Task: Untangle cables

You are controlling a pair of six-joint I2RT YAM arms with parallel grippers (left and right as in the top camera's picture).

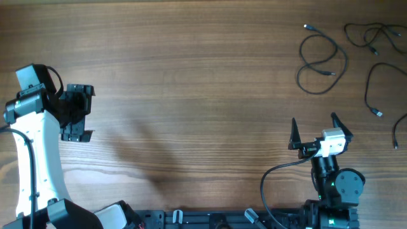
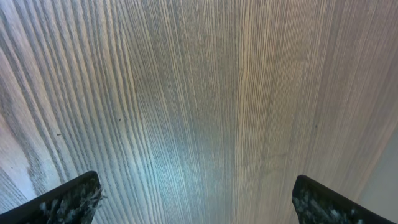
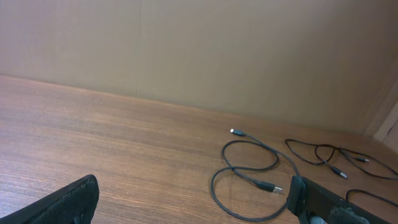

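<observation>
Several thin black cables lie at the table's far right in the overhead view. One is a loose loop (image 1: 328,72). A tangled bunch (image 1: 372,47) lies at the top right corner, and a single curved cord (image 1: 367,89) below it. The right wrist view shows the loop (image 3: 268,185) just ahead of the right finger and the bunch (image 3: 339,171) further right. My right gripper (image 1: 315,125) (image 3: 193,202) is open and empty, short of the loop. My left gripper (image 1: 89,112) (image 2: 196,208) is open over bare wood at the far left.
Another thin cord (image 1: 395,130) runs off the right edge. A thicker black arm cable (image 1: 270,181) curves beside the right arm's base. The wooden table (image 1: 191,83) ends at a plain brown wall (image 3: 199,50) behind the cables.
</observation>
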